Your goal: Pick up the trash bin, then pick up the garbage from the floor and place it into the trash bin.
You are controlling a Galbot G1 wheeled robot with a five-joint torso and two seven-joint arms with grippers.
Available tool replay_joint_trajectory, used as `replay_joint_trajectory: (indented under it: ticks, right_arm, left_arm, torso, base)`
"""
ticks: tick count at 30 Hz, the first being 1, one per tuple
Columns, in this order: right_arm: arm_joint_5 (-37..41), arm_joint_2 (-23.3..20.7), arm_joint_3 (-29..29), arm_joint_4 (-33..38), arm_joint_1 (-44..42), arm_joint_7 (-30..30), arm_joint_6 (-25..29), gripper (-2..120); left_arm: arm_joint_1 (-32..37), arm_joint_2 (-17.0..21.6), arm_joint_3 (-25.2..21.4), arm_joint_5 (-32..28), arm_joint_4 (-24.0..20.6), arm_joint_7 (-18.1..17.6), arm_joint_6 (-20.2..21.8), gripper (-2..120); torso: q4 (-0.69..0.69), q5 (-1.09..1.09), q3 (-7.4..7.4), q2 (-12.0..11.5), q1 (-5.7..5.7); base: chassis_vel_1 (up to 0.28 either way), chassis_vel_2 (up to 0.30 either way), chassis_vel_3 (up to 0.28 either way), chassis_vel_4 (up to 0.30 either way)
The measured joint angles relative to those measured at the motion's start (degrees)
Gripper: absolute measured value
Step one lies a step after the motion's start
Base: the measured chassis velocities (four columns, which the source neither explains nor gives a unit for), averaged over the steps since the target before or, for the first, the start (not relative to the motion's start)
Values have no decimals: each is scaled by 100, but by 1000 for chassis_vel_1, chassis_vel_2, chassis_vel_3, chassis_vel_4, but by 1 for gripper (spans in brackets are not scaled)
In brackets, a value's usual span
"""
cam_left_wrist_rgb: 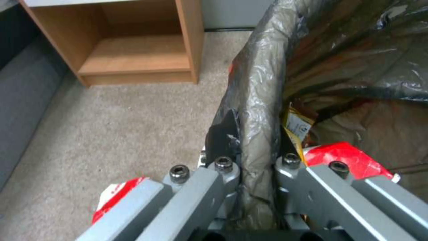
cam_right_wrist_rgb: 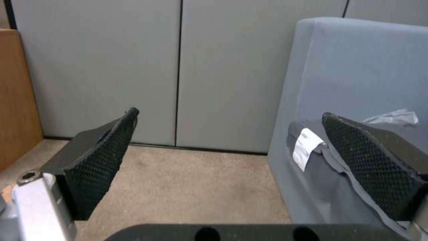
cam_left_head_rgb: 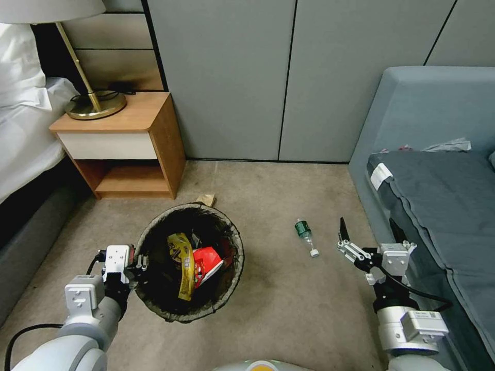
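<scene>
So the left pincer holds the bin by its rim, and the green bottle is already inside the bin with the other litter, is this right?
Not quite. The left pincer does grip the rim of the trash bin, but the green bottle lies on the carpet between the bin and the open right pincer, as the head view shows.

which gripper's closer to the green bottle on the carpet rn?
Right. The right gripper hangs open just beside the green bottle, on the sofa side. The left gripper is clamped on the trash bin rim, across the bin from the bottle.
</scene>
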Motion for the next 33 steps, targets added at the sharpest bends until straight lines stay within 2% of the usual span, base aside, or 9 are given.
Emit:
replay_joint_trajectory:
  ticks: [33]
  right_arm:
    - [-93, -5, -201, -154, 48, 54, -105, 100]
  left_arm:
    - [22, 27, 12, -43, 0, 0, 1, 2]
  torso:
    - [0, 0, 0, 0, 0]
  base:
    - [-73, 73, 73, -77]
